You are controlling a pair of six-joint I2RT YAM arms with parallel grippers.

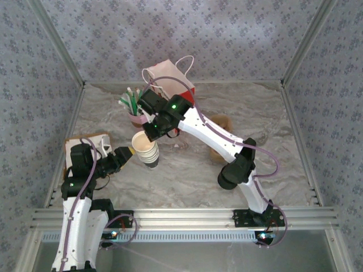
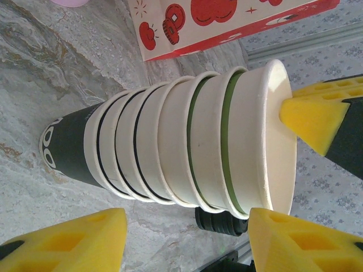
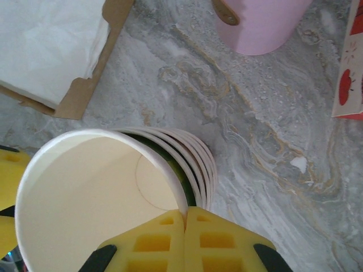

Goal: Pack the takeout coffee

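White-shelled arms [image 1: 207, 130] with black joints, lilac cables [image 1: 271, 154], green lights [image 1: 173, 105], yellow waffle-moulded fingers [image 3: 221, 243].

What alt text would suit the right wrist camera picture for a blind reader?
Two yellow fingers of the right hand pinch the rim of the top cup in a stack of paper cups, seen from above on a marbled table. A pink cup and a red-printed bag stand behind.

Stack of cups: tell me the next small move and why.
Probably lift the right gripper straight up a little. It is shut on the rim of the top cup, which sits nested in the stack of cups. The left gripper stands open beside the stack, not holding it, so go slowly.
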